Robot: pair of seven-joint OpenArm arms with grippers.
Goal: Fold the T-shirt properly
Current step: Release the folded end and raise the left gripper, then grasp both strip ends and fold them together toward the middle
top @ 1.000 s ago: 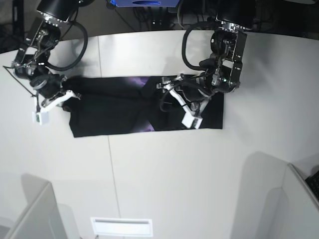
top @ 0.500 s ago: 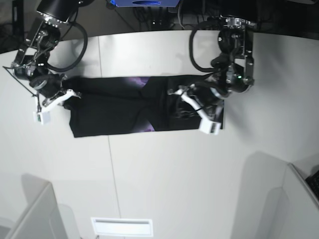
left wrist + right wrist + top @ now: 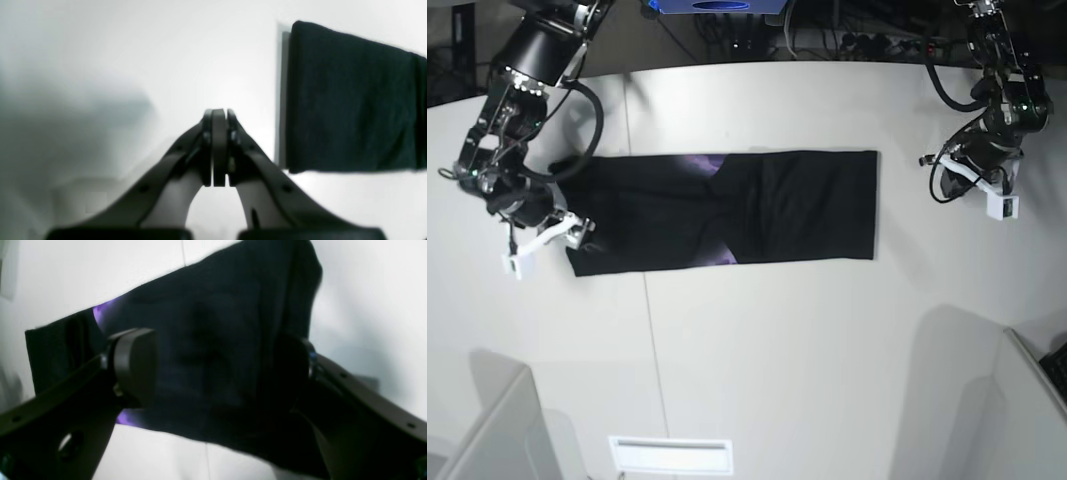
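T-shirt (image 3: 727, 208) is lying flat as a long black band across the white surface (image 3: 777, 350), purple print peeking near its middle. Left pincer (image 3: 980, 182) has pulled off the shirt's end and is now sitting well clear of it over bare surface, jaws pressed together on nothing, while the right pincer (image 3: 549, 232) has just let go and is hovering at the shirt's opposite end, jaws spread wide over the cloth, so I'm reading the lengthwise fold as done and a cross fold as pending. Beyond the shirt's far edge, dark cabling is showing past the surface rim; grey partition corners are framing the near side.
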